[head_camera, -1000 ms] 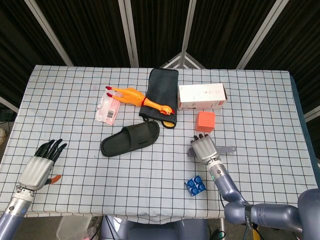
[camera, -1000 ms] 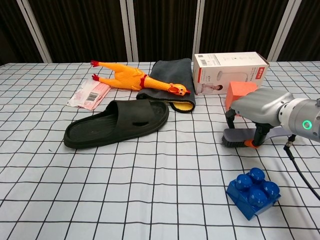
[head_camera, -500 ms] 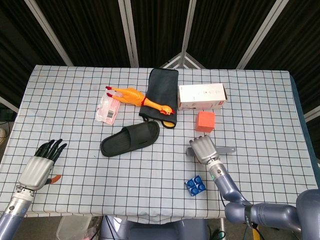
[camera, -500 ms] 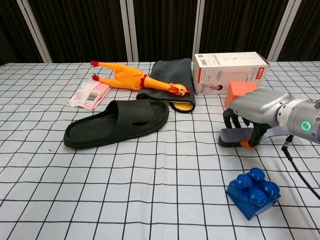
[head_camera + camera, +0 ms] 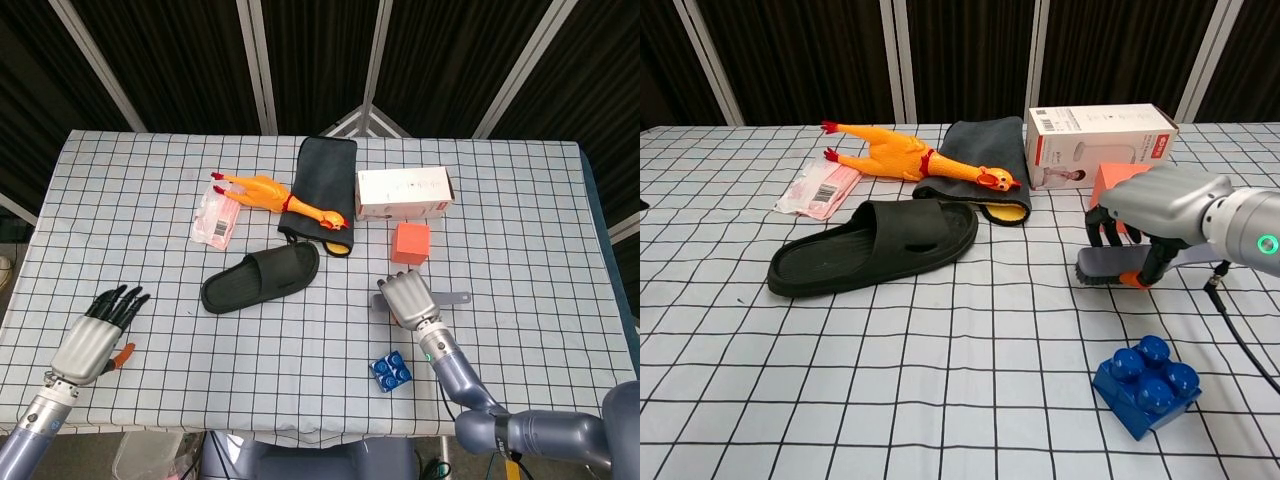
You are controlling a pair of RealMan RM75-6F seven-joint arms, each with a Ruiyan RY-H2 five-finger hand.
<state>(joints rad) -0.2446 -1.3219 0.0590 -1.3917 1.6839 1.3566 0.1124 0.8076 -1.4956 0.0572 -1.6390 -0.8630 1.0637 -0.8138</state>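
Brush (image 5: pixel 1110 266) within right hand (image 5: pixel 1152 205)

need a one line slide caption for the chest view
Right hand grips a grey brush on the checked tablecloth, beside a blue toy brick.

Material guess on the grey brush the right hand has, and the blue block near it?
Grey brush: looks like matte moulded plastic with a dark bristle strip beneath; the right hand grips it. Blue block: glossy hard plastic, judging by highlights on its rounded studs.
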